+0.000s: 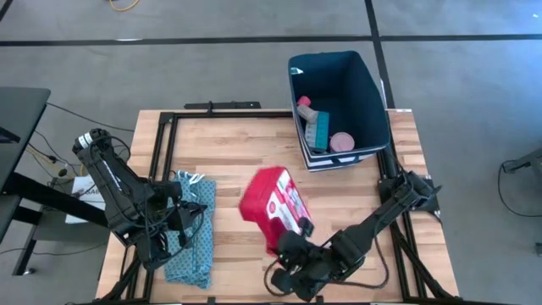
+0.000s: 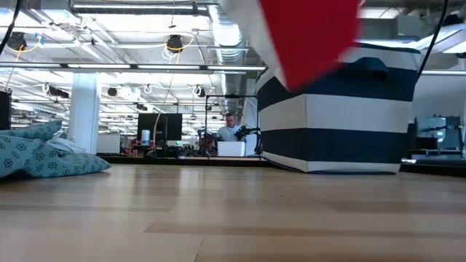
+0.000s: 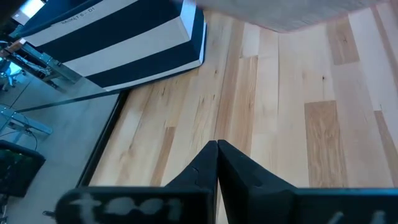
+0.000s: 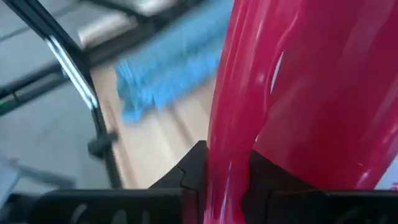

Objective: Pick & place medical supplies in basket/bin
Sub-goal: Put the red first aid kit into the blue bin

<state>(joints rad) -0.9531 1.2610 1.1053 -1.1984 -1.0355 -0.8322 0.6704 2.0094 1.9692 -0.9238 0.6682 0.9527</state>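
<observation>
The red-and-white first aid pouch (image 1: 271, 206) is off the table, with my right gripper (image 1: 292, 239) shut on its near end. In the low view the pouch (image 2: 306, 36) hangs high in front of the navy bin (image 2: 342, 109). The bin (image 1: 373, 93) stands at the far right and holds a pink cube (image 1: 303, 102), a light blue pill organizer (image 1: 320, 129) and a pink tape roll (image 1: 342, 141). My left gripper (image 3: 216, 149) is shut on nothing, above the table's left side near the teal cloth (image 1: 190, 233). My right gripper pinches the pouch's near edge (image 4: 227, 168) between its two fingers (image 4: 194, 167), the red material running back between them. The fingers come slanting down from the table's near right side. The pouch is lifted clear of the table and stretches away from the fingers toward the far left.
The folded teal patterned cloth (image 2: 44, 156) lies on the table's left side under the left arm. Bare wood (image 1: 229, 152) lies between the cloth and the bin. A person sits in the room behind the table (image 2: 230, 127).
</observation>
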